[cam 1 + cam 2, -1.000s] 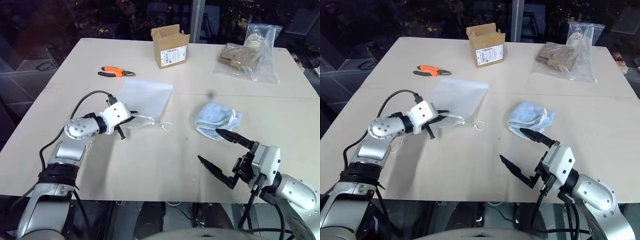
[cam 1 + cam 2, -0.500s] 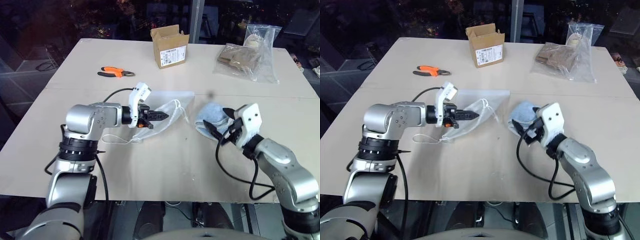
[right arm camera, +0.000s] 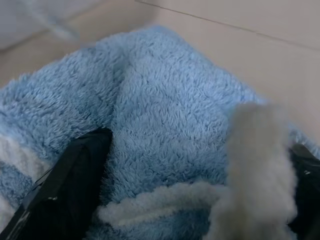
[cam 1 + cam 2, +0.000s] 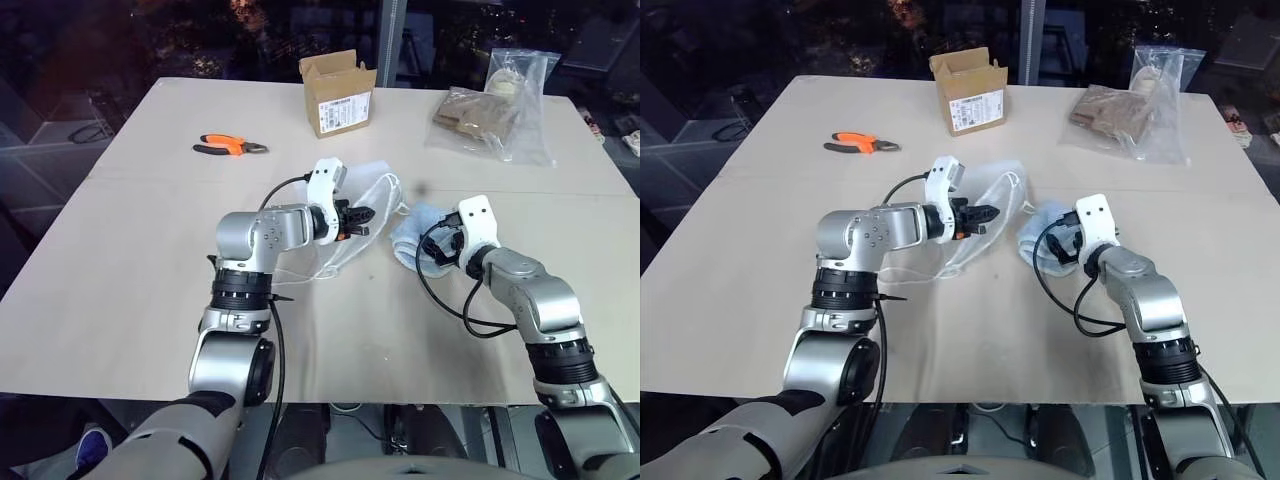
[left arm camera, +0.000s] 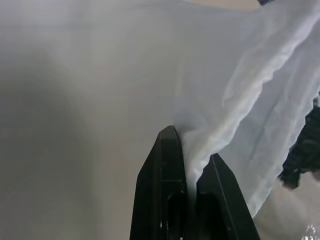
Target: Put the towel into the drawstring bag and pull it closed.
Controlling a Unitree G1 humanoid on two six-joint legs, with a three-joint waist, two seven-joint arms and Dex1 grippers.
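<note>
— Where's the thin white semi-sheer drawstring bag [image 4: 362,215]?

— I have it pinched between the left gripper [image 5: 192,162]'s closed fingers, lifted off the beige table [image 4: 120,250] mid-table.

— And the small light-blue fluffy towel [image 3: 165,125]?

— Just right of the bag, lying on the table. My right gripper [image 4: 432,250]'s fingers are spread wide, straddling it.

L gripper [image 4: 366,213] dragged bag [image 4: 345,235] twd towel [image 4: 412,232].
</note>
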